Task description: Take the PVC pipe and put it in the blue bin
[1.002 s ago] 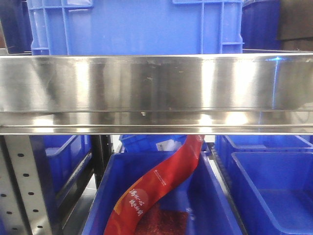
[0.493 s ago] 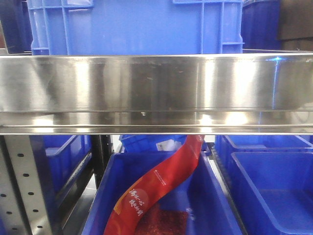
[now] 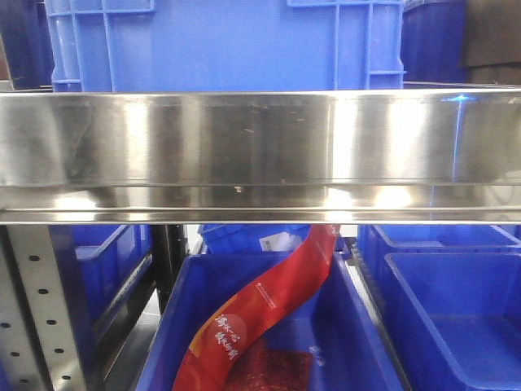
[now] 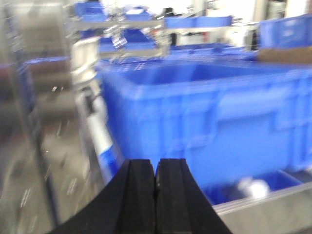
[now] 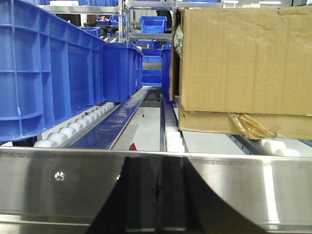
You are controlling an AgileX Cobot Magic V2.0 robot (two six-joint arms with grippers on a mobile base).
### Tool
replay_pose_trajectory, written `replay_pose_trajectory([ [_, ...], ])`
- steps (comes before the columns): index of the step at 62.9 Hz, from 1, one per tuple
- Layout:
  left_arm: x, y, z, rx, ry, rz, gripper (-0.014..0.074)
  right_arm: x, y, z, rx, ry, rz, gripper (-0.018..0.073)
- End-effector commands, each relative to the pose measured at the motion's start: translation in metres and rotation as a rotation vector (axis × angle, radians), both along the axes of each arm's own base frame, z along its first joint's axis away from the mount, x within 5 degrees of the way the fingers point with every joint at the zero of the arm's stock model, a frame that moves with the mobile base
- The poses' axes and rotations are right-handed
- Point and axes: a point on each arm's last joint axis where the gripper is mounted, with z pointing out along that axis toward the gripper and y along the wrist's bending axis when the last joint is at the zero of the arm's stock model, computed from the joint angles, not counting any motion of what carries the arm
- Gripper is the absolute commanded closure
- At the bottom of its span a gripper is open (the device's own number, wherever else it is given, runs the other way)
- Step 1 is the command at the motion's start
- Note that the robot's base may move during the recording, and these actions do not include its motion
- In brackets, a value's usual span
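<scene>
Both grippers, left (image 4: 156,195) and right (image 5: 157,204), were closed and empty; no PVC pipe visible, so locate it first near blue bin (image 4: 204,117).

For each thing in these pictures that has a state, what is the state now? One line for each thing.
left end effector: shut, holding nothing.
right end effector: shut, holding nothing.
large blue bin: open top, inside not visible.
cardboard box: closed, resting on the rollers.
red bag: lying slanted in the lower blue bin.
PVC pipe: not clearly seen.

Reflection on steel shelf rail (image 3: 260,151) slightly shifted
</scene>
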Motion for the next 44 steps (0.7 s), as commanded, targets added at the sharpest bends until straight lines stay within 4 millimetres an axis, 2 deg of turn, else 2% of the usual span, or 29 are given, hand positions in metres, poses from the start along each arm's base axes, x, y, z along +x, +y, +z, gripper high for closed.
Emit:
replay_pose_trajectory([
  [1, -0.008, 0.008, -0.033, -0.001, 0.002, 0.071, 0.0707, 0.0, 0.0, 0.0, -0.012, -0.011, -0.004, 0.0721],
  [10, -0.017, 0.015, -0.085, 0.028, -0.059, 0.157, 0.0707, 0.0, 0.0, 0.0, -0.012, -0.011, -0.004, 0.0721],
  [14, -0.021, 0.017, -0.097, -0.002, -0.125, 0.187, 0.0707, 0.0, 0.0, 0.0, -0.012, -0.011, -0.004, 0.0721],
  [16, -0.024, 0.018, -0.093, -0.021, -0.169, 0.199, 0.0707, 0.0, 0.0, 0.0, -0.012, -0.011, -0.004, 0.0721],
  [20, -0.023, 0.02, -0.103, -0.003, -0.06, 0.225, 0.0707, 0.0, 0.0, 0.0, -0.012, -0.011, -0.004, 0.0721],
  [44, -0.023, 0.021, -0.1, -0.014, -0.098, 0.24, 0.0707, 0.0, 0.0, 0.0, -0.012, -0.011, -0.004, 0.0721],
])
